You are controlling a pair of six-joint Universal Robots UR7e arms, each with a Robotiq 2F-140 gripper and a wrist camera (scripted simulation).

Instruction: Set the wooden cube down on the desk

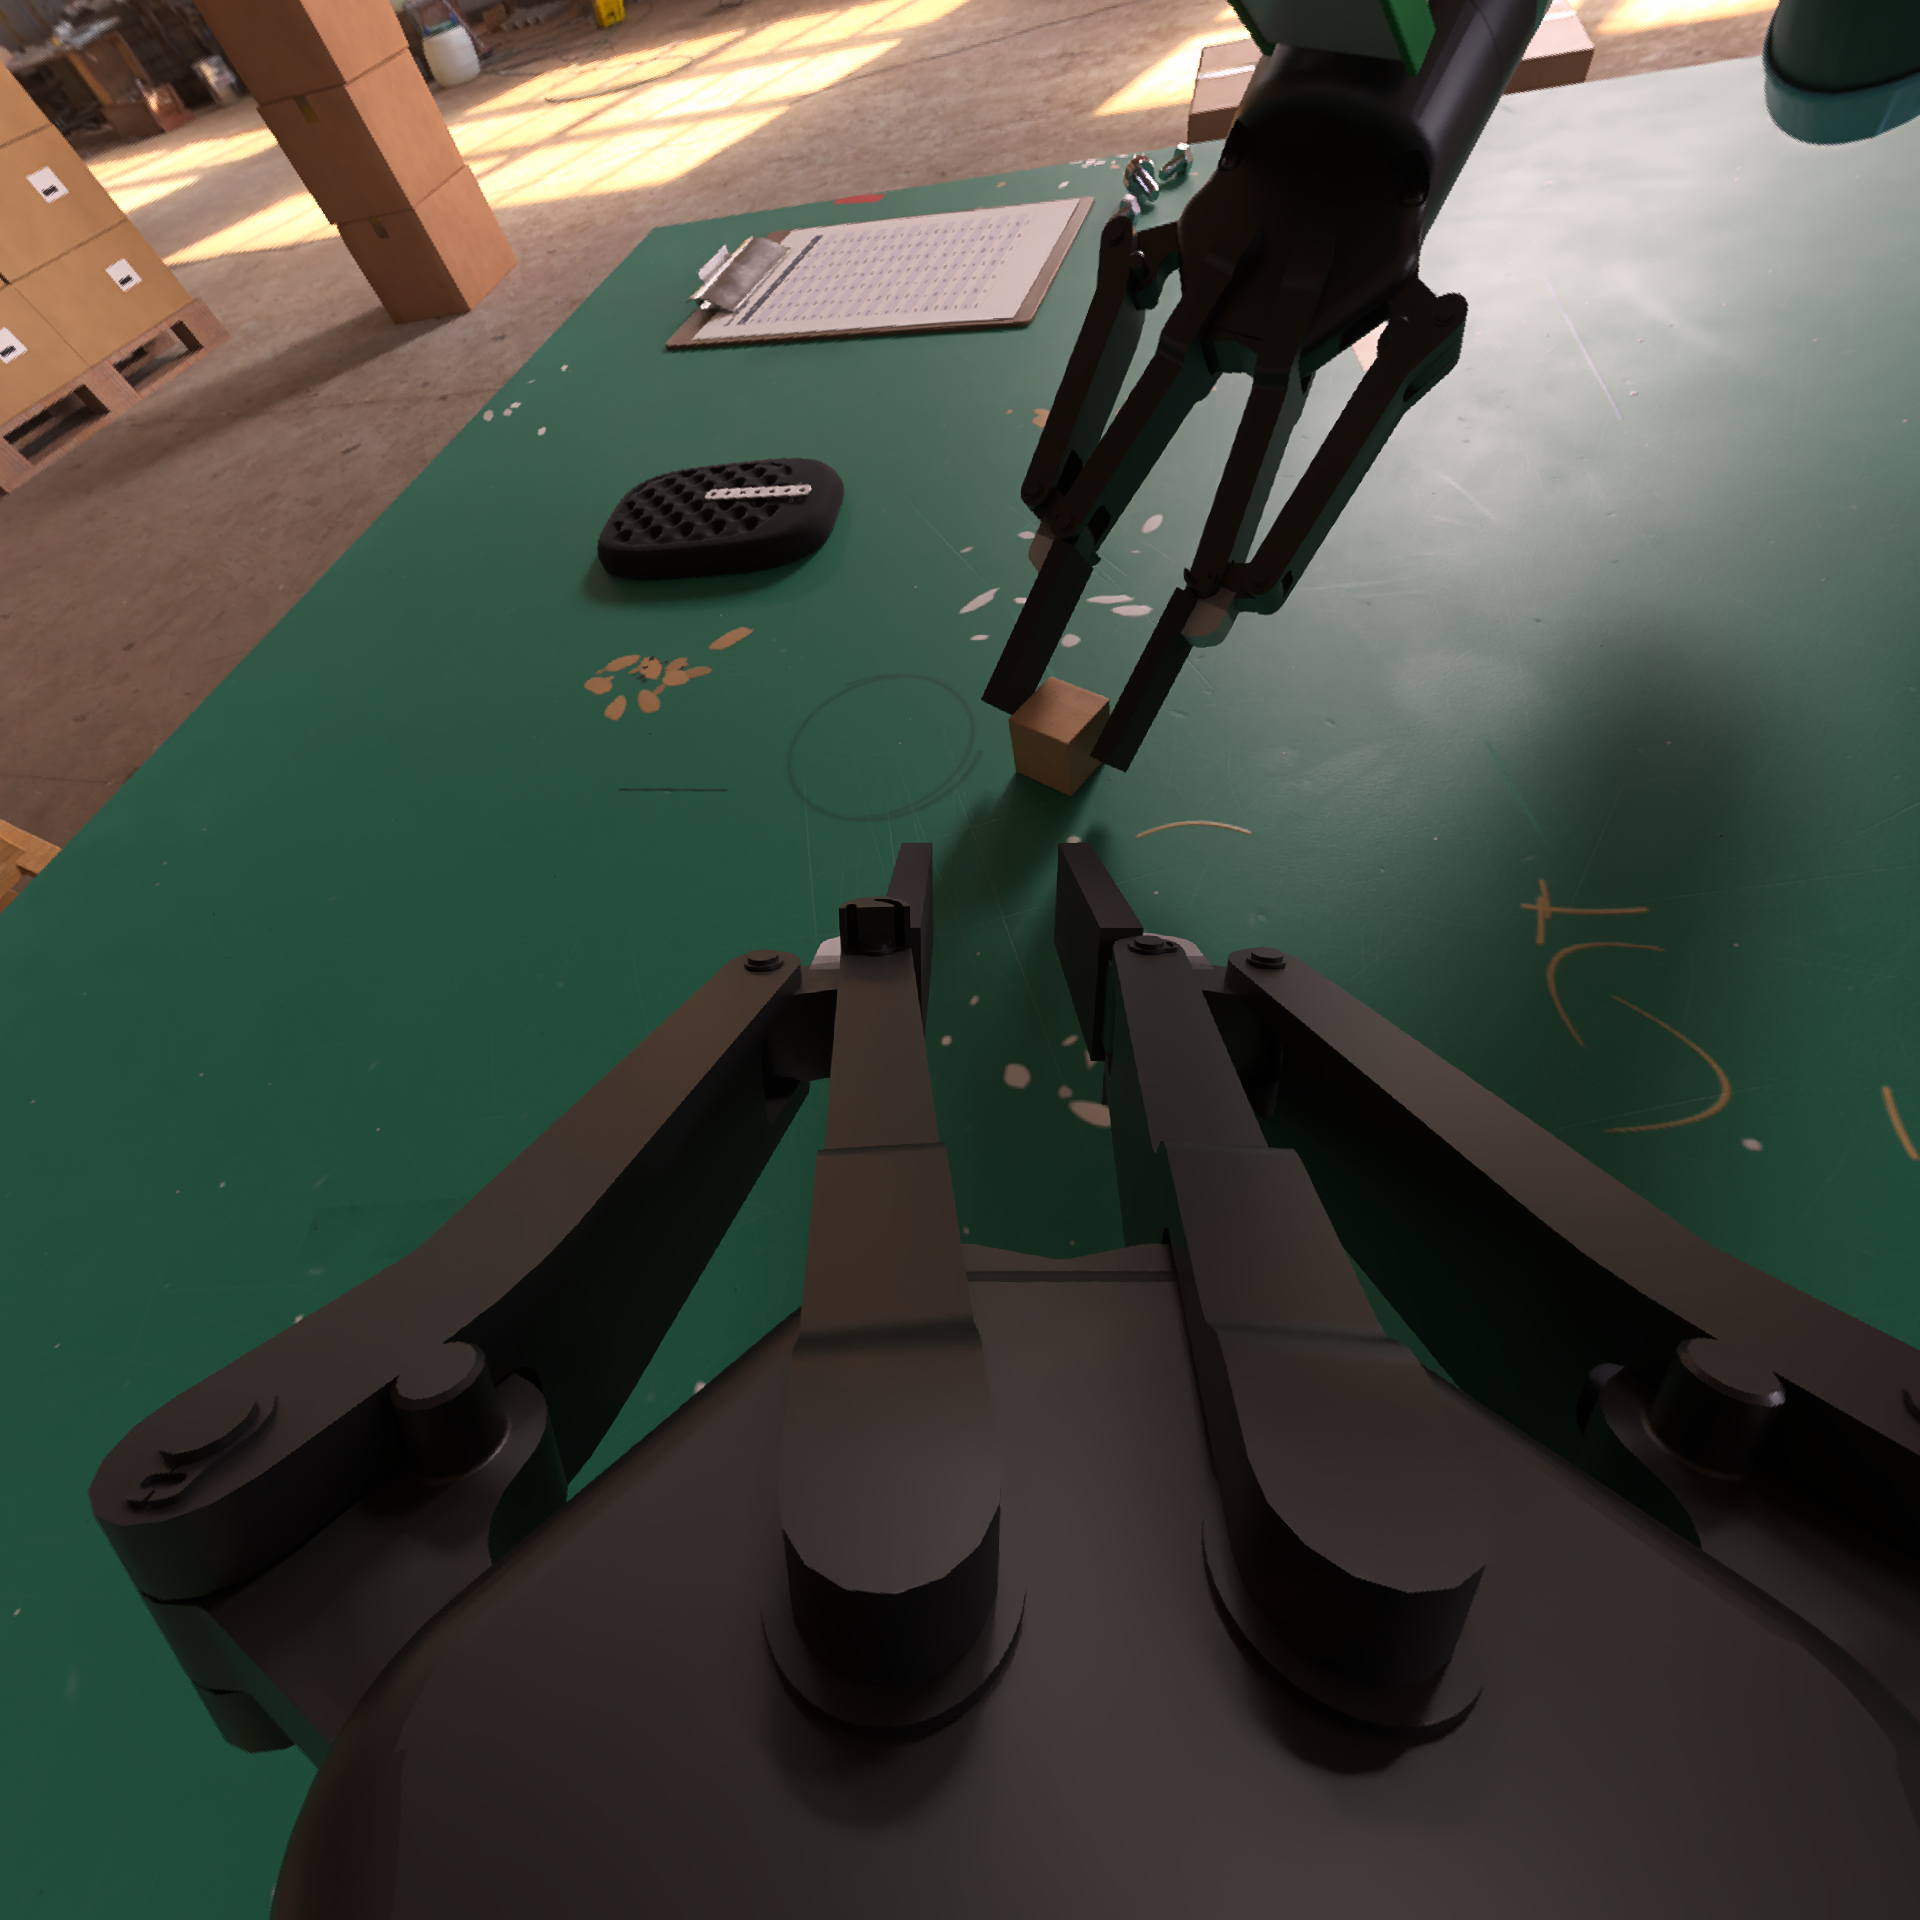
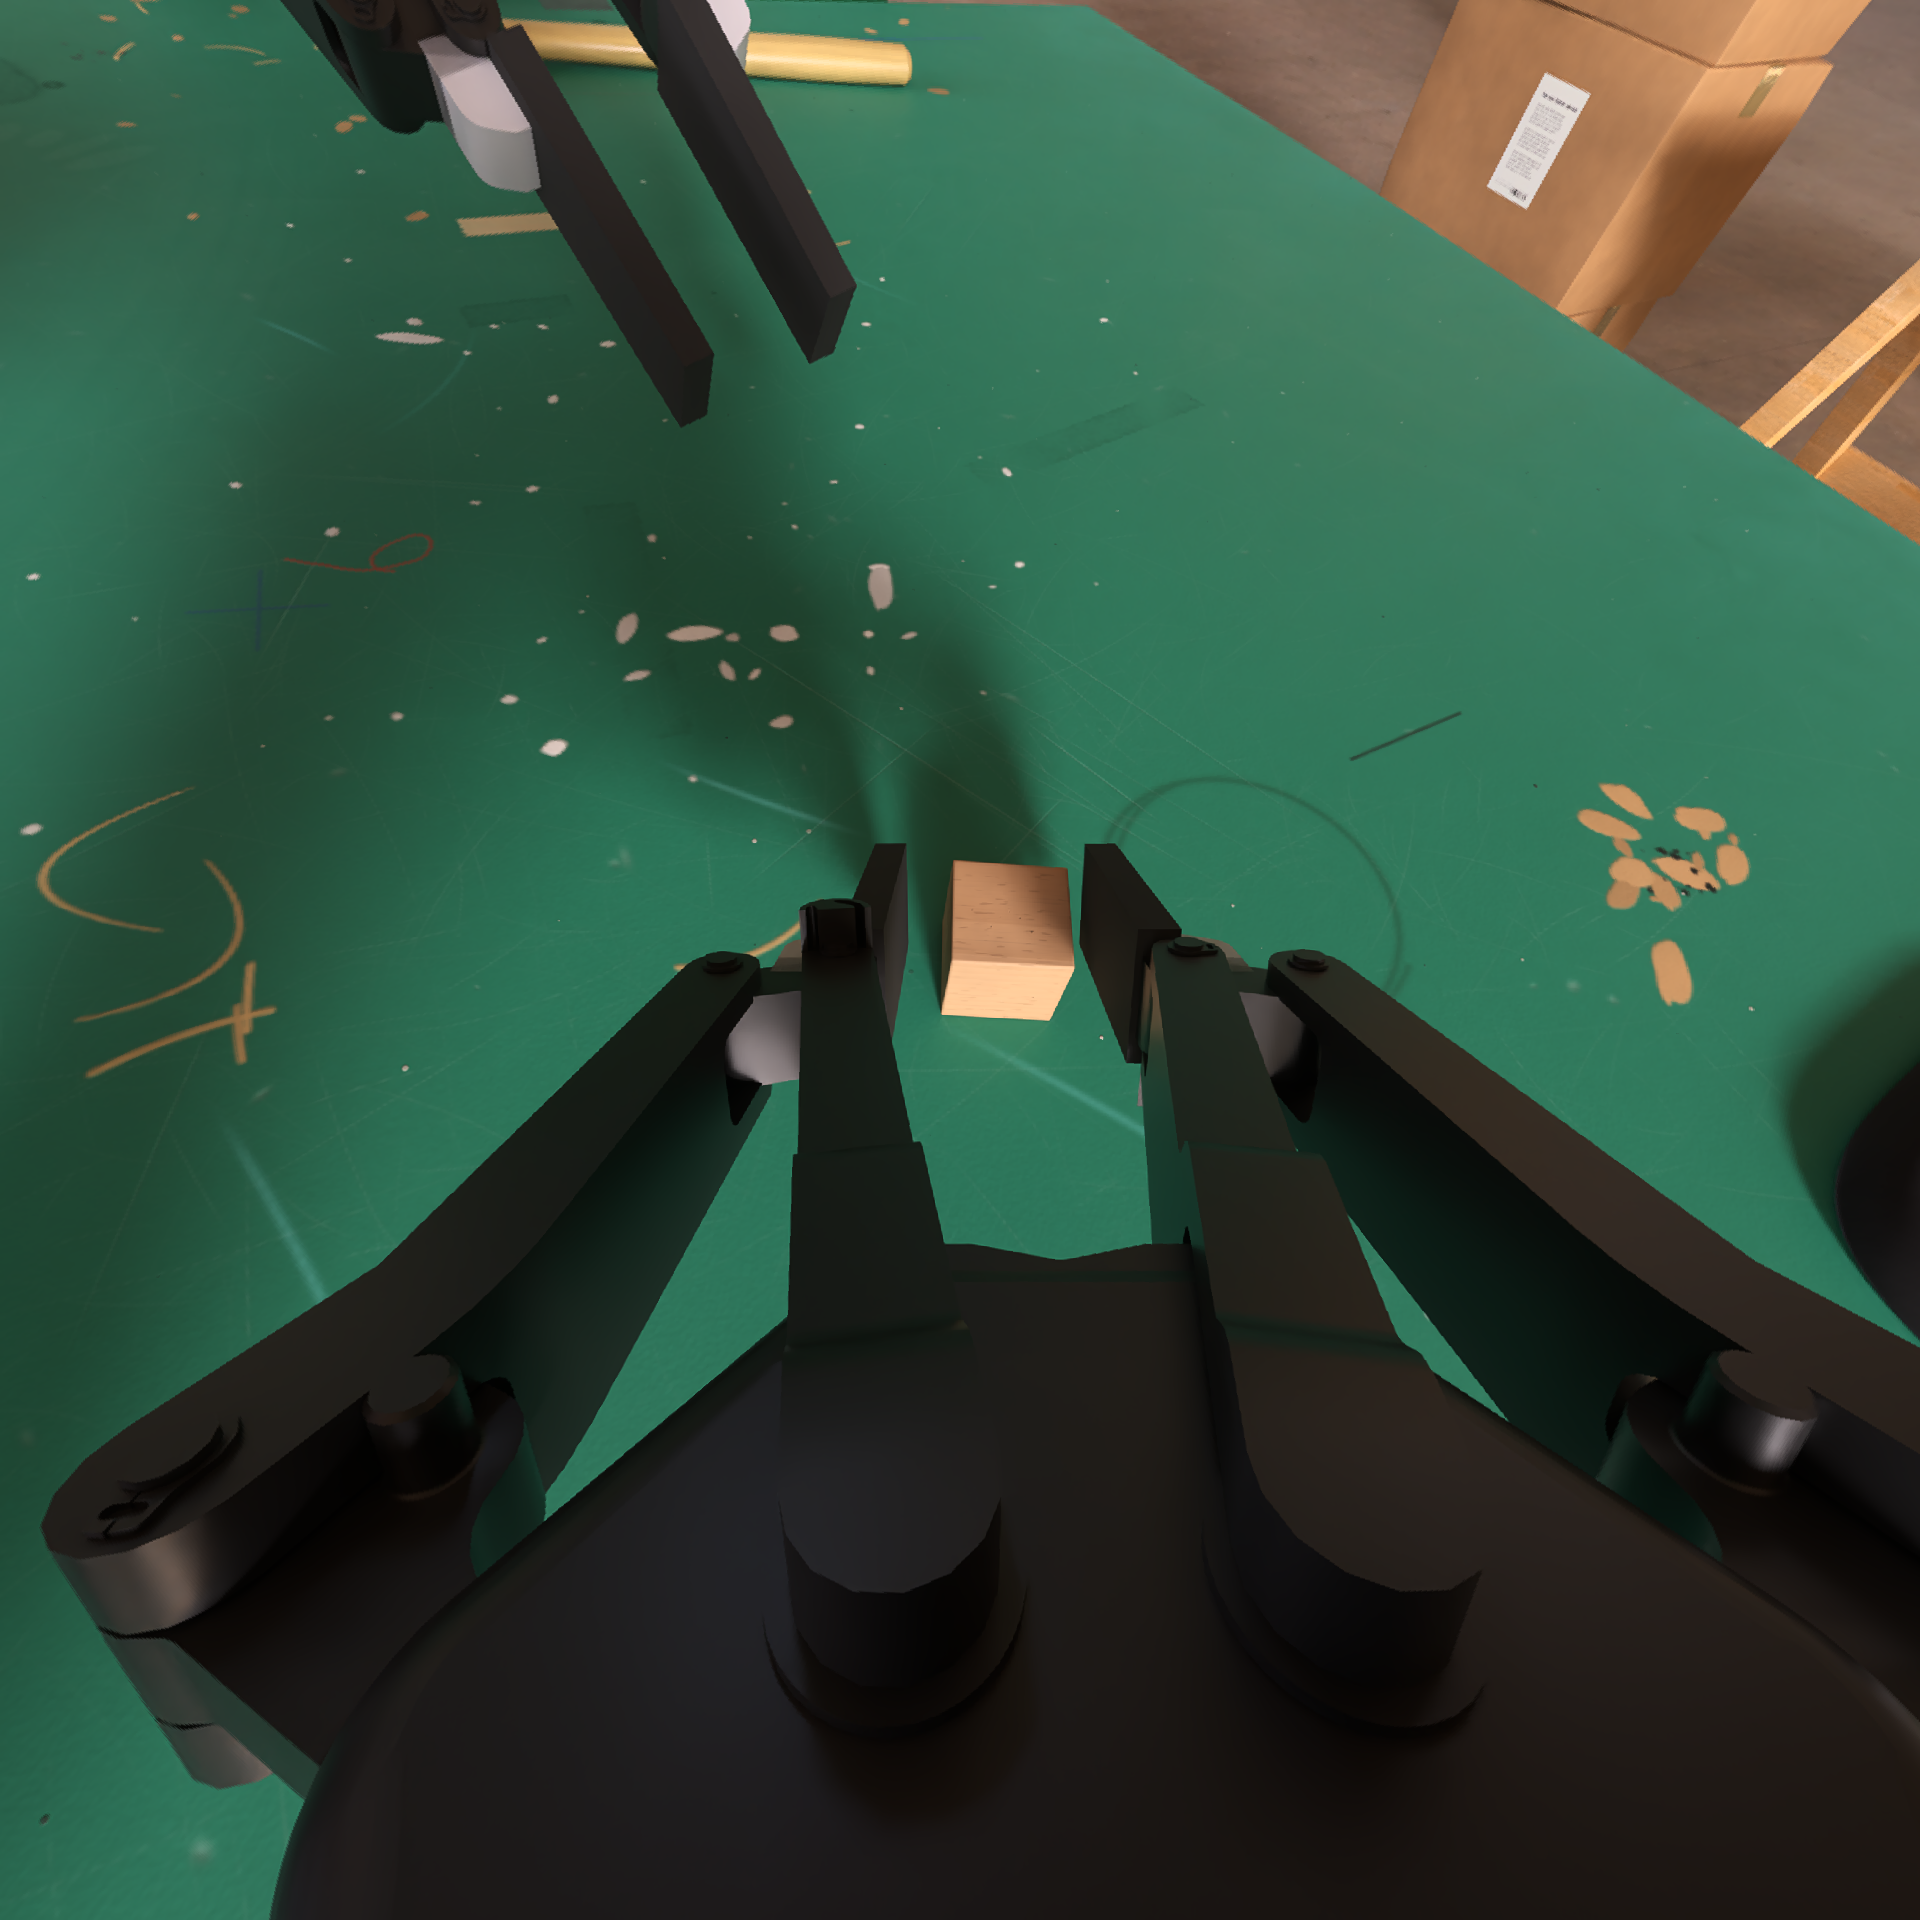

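The wooden cube (image 2: 1006, 940) rests on the green desk (image 2: 1247, 468). My right gripper (image 2: 995, 873) is open and straddles the cube, with a small gap on each side between its fingers and the wood. In the left wrist view the cube (image 1: 1058, 738) sits on the desk (image 1: 416, 935) between the right gripper's (image 1: 1060, 724) lowered fingertips. My left gripper (image 1: 994, 868) is open a little and empty, hovering above the desk a short way from the cube. It shows in the right wrist view (image 2: 758, 364) above the desk beyond the cube.
A clipboard with paper (image 1: 883, 275), a black perforated pad with a metal strip (image 1: 722, 514) and some bolts (image 1: 1153, 171) lie beyond the cube. A wooden rod (image 2: 821, 57) lies far off. Cardboard boxes (image 2: 1600, 145) stand past the desk's edge.
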